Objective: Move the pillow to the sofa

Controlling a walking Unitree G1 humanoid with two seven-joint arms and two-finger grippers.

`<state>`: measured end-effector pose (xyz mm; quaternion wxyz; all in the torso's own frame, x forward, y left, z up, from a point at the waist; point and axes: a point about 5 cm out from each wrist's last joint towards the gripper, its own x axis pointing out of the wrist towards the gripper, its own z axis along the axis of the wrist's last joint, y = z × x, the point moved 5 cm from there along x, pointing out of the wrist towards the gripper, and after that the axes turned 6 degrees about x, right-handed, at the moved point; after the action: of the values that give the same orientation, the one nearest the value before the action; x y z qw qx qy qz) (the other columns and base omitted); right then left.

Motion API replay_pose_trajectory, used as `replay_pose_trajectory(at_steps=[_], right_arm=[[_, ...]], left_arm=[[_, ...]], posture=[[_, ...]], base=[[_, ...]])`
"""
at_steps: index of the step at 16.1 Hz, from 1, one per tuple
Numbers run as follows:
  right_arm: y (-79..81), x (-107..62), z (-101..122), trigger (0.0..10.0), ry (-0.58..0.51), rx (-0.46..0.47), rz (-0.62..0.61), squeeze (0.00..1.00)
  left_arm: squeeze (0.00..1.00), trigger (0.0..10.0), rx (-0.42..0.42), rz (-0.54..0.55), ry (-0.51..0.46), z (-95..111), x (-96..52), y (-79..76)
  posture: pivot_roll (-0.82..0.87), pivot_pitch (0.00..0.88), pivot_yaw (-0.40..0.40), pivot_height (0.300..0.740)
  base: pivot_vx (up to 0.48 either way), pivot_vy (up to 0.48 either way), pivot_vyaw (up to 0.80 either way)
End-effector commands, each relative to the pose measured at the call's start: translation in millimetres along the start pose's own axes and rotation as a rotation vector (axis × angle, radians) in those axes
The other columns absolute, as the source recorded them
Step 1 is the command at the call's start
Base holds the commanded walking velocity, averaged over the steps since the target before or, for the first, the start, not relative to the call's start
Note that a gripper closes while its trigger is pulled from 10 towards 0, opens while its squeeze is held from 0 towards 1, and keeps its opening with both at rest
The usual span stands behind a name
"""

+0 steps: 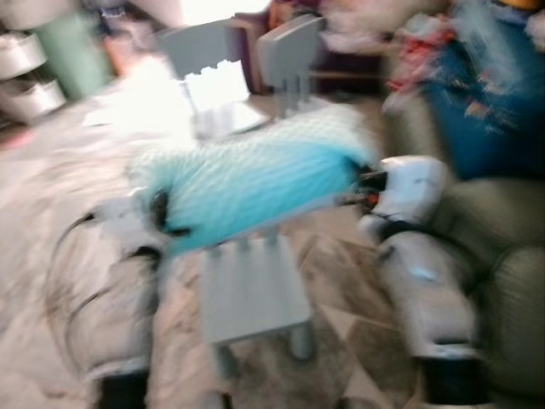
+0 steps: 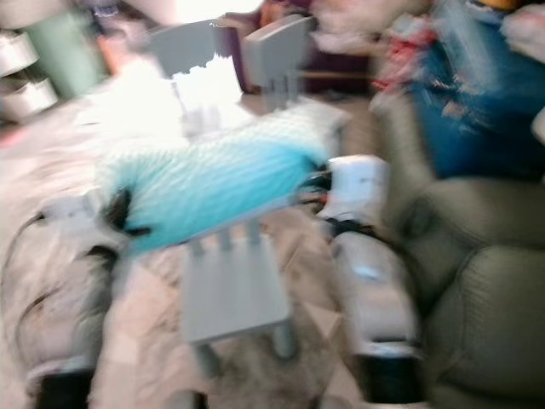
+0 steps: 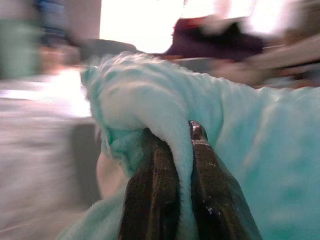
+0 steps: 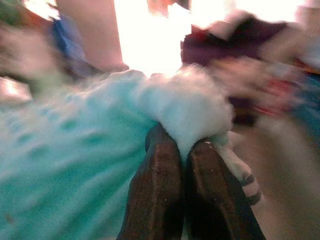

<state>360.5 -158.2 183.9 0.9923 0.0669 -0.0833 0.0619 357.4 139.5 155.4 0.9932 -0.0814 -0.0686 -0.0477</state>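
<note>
Below held pillow (image 1: 255,183), small grey chair (image 1: 251,294), green sofa (image 1: 502,273) rightward

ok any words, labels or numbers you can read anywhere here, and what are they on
None can be read: all four views are motion-blurred.
Pillow, held between the left gripper and the right gripper: plain turquoise plush, dark stripes on its pale underside, no lettering visible.
Grey chair: no marking visible.
Patterned fabrics on the sofa: red and blue shapes too smeared to tell whether any is lettering.
</note>
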Motion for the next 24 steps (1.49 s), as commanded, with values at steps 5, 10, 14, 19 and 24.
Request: replay_pose_trajectory(at_steps=[5,10,14,19,24], right_arm=[[25.3,6.5,14.3,10.0,-0.050,0.026,0.070,0.00],[23.8,5.8,14.2,10.0,-0.048,0.025,0.066,0.00],[23.2,5.0,14.5,10.0,-0.045,0.026,0.064,0.00],[21.4,3.4,10.7,10.0,-0.023,0.046,0.054,0.00],[21.6,-1.2,3.5,10.0,0.028,0.057,0.052,0.00]], left_arm=[[0.00,10.0,0.032,0.053,0.019,-2.5,-6.7,22.4],[0.00,10.0,0.043,0.057,0.100,-18.2,-7.8,21.5],[0.00,10.0,0.068,0.058,0.161,-29.4,-11.3,20.9],[0.00,10.0,0.026,0.108,0.225,-31.1,-11.3,30.8],[0.00,10.0,-0.062,0.071,0.206,-24.2,-12.3,19.0]], posture=[[-0.15,0.000,0.056,0.740],[-0.15,0.000,0.053,0.740],[-0.15,0.000,0.054,0.740],[-0.15,0.000,0.044,0.740],[-0.16,0.000,0.030,0.740]], base=[[0.000,0.000,0.00],[0.000,0.000,0.00],[0.000,0.000,0.00],[0.000,0.000,0.00],[0.000,0.000,0.00]])
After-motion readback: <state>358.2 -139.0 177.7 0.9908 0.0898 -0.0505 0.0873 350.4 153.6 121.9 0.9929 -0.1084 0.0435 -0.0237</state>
